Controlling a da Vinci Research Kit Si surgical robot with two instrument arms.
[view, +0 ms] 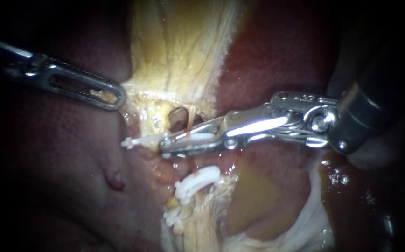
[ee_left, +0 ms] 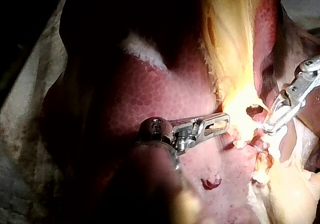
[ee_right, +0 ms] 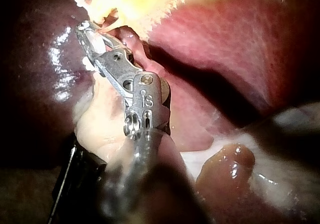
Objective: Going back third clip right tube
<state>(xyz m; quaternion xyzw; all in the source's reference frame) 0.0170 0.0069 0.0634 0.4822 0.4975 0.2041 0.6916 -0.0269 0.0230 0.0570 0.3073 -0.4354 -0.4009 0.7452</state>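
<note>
My right instrument (view: 166, 146) reaches in from the right, its two slim jaws a little apart. A thin white clip (view: 139, 140) lies in the gap, across a thin yellowish tube (view: 191, 122) beside a small hole in the tissue. Two more white clips (view: 198, 181) (view: 173, 217) sit lower on the same strand. My left instrument (view: 118, 97) has its windowed jaws shut on the yellow edge of the gallbladder (view: 179, 42). The left wrist view shows that grip (ee_left: 225, 120) and the right instrument (ee_left: 267, 129) just beyond. In the right wrist view its jaws (ee_right: 82, 29) touch yellow tissue.
Dark red liver (view: 62, 163) fills the left side, with a small raised nick (view: 115, 179). More liver (view: 277, 56) lies behind the right instrument. Pale wet tissue and a yellowish pool (view: 254, 196) lie below its shaft.
</note>
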